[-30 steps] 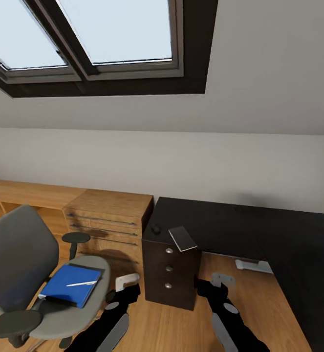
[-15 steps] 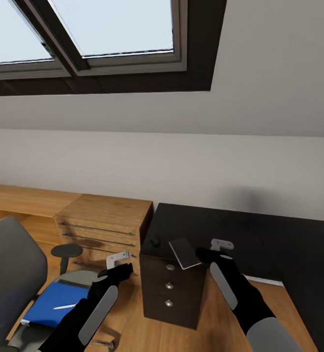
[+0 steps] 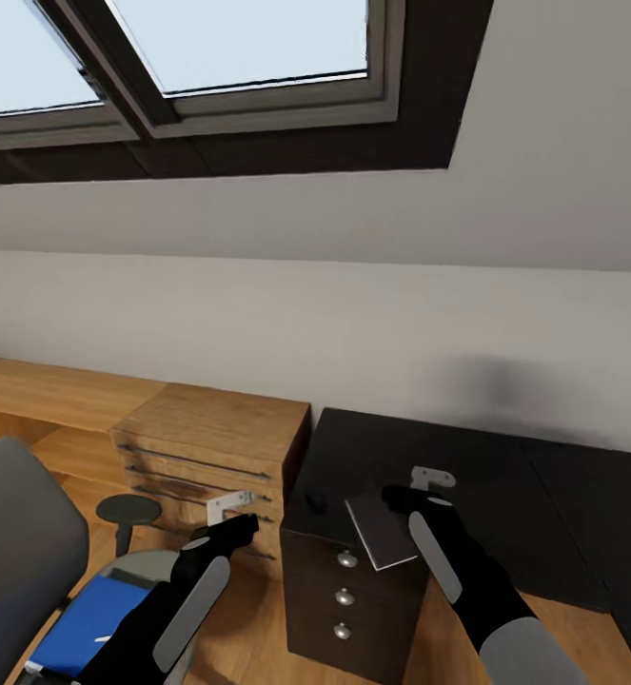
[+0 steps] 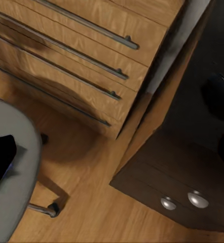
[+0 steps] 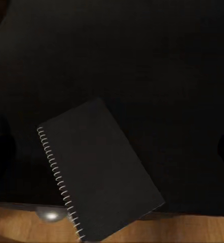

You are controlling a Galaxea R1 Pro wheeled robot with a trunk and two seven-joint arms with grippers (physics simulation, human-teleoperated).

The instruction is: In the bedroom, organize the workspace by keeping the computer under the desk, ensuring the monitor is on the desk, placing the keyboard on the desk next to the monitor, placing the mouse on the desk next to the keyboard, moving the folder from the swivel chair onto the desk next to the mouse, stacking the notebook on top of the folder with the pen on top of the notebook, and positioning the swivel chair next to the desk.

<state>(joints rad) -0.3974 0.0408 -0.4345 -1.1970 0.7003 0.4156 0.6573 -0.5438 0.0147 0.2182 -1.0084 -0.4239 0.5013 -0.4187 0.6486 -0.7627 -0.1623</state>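
Note:
The notebook [image 3: 382, 529] is a small grey spiral-bound book lying on the near corner of the black desk [image 3: 505, 495], with one corner over the edge. My right gripper [image 3: 422, 481] hovers open just above it, and its wrist view looks straight down on the notebook [image 5: 99, 174]. A small dark mouse [image 3: 317, 502] sits on the desk left of the notebook. The grey swivel chair [image 3: 10, 552] at the lower left carries the blue folder [image 3: 82, 623]. My left gripper [image 3: 234, 509] is open and empty, between the chair and the desk's drawer unit [image 3: 339, 599].
A low light-wood cabinet [image 3: 206, 442] with long drawer handles stands against the wall left of the desk. The chair's black armrest [image 3: 128, 510] sits in front of it. Wood floor [image 4: 91, 202] runs between chair, cabinet and desk. A skylight [image 3: 210, 57] is overhead.
Both arms have risen from low near the floor to desk height. The right gripper now hangs over the notebook. The whole view has shifted toward the desk. The notebook has not moved.

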